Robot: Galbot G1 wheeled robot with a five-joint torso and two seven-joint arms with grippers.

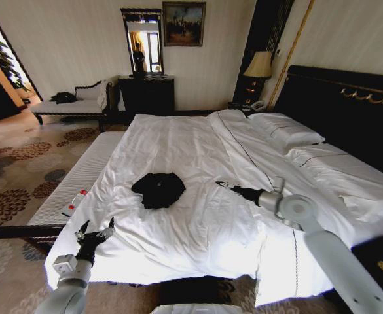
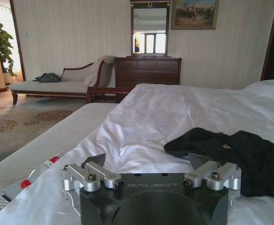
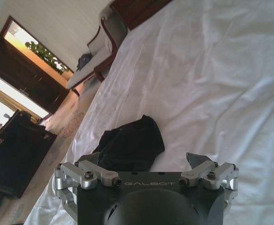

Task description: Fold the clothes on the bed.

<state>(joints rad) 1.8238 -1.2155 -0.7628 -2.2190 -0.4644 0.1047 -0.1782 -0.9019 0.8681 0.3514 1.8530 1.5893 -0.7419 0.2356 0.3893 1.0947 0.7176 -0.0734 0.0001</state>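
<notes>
The clothes are one black garment lying crumpled in a heap on the white bed, a little left of its middle. My left gripper hovers open at the bed's near left corner, short of the heap. My right gripper reaches in from the right, low over the sheet, open and a short gap from the heap's right edge. In the left wrist view the clothes lie beyond the open gripper. In the right wrist view the clothes sit just ahead of the open gripper.
A long white padded bench runs along the bed's left side, with small red-and-white items on it. Pillows and a dark headboard are at the right. A chaise, a dresser and a lamp stand by the far wall.
</notes>
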